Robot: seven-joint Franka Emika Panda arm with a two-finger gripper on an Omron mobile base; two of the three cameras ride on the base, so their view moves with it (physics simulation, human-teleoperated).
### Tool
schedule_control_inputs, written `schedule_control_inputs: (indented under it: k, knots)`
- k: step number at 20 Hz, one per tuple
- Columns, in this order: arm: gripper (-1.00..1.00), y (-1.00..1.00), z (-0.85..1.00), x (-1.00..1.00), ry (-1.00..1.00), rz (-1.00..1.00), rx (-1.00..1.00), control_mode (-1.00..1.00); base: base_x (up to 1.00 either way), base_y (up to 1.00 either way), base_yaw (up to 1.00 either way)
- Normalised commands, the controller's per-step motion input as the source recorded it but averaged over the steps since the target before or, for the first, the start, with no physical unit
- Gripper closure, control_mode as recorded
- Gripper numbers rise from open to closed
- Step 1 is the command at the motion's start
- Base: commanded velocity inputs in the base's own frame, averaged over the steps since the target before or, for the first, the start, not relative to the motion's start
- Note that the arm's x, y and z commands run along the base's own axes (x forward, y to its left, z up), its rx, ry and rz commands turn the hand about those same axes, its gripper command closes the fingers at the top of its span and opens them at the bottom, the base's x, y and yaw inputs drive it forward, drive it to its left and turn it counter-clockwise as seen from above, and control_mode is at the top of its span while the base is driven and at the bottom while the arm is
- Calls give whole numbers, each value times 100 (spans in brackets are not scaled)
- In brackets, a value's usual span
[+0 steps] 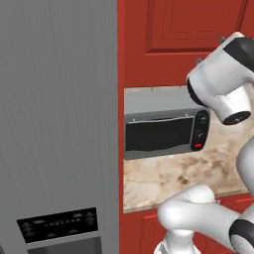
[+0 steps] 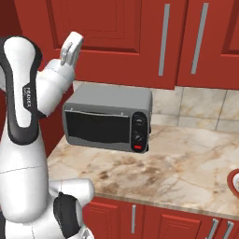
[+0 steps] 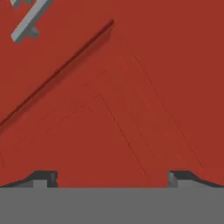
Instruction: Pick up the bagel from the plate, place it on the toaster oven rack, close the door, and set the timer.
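The grey toaster oven [image 1: 163, 131] [image 2: 109, 116] stands on the marble counter with its dark glass door [image 2: 95, 126] shut. The rack is hidden behind the door. Two dark knobs [image 2: 138, 129] and a red button sit on the oven's right panel. A red-and-white plate rim [image 2: 234, 179] peeks in at the right edge; the bagel is out of view. My gripper [image 3: 111, 178] is raised high above the oven's left end, facing a red upper cabinet door [image 3: 122, 100]. Its fingertips [image 3: 43, 177] stand wide apart, open, with nothing between them.
A tall grey fridge [image 1: 59, 124] with a dispenser panel bounds the counter on the left. Red upper cabinets with silver handles [image 2: 162, 42] hang above the oven. The marble counter [image 2: 177, 168] stretches right of the oven, with red drawers below.
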Motion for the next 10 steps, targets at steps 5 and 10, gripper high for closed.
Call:
schedule_control_inputs:
  k: [5,10]
  knots:
    - [-100,-4,39,-22,59,8,92,-100,0,0,0]
    - [-100,-10,57,-34,54,18,78,-100,0,0,0]
